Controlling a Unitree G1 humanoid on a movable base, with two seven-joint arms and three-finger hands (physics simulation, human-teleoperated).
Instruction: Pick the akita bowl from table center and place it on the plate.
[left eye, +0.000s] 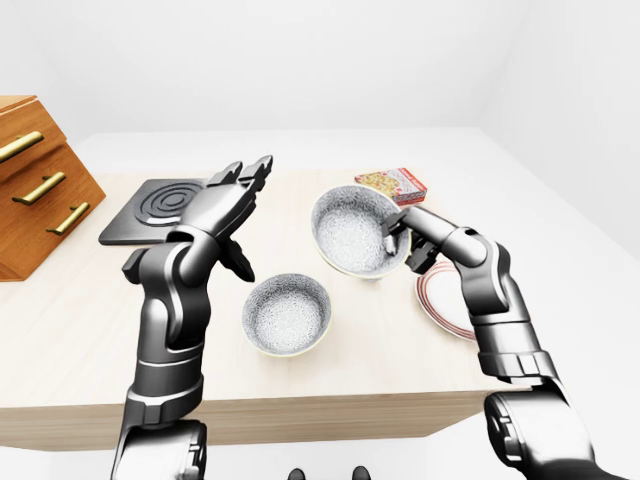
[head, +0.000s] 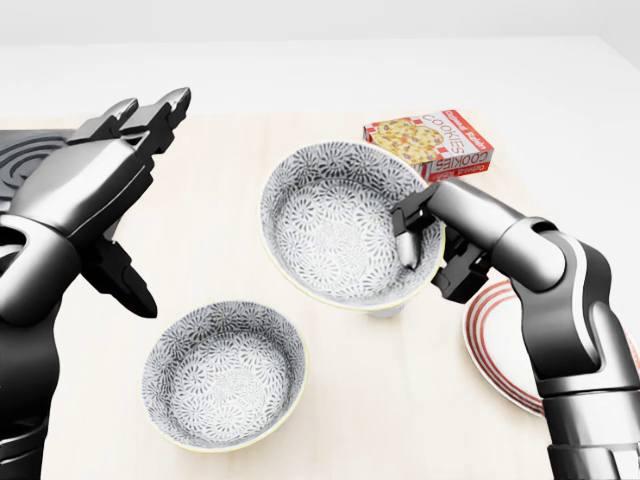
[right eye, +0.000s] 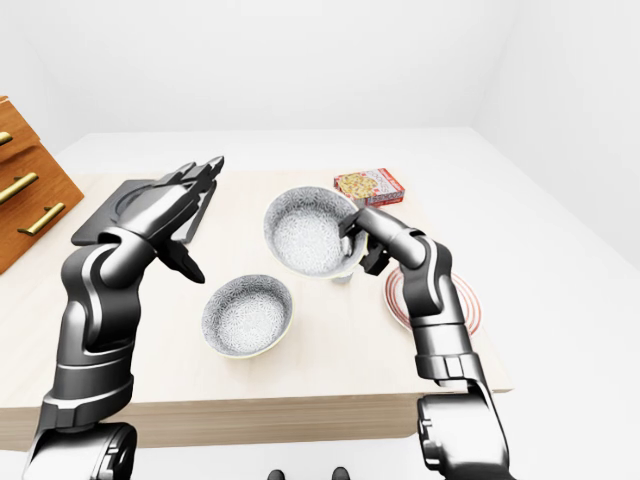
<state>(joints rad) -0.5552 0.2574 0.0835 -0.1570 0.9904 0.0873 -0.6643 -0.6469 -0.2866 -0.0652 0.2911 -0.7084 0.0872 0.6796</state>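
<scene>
Glazed speckled akita bowl (head: 330, 230) (round, tilted) | right hand (head: 442, 230) pinching rim | left hand (head: 88, 192) splayed

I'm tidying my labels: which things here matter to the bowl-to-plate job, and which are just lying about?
In the job: akita bowl, gripped at its rim by the right hand; red-ringed plate.
Lying about: second bowl, cookie box, small white cup, hob, wooden drawers.

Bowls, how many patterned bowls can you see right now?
2. The tilted bowl is gripped by its rim in the right hand, just left of the plate in the head view. The second bowl sits on the table at lower left. No others show.
</scene>
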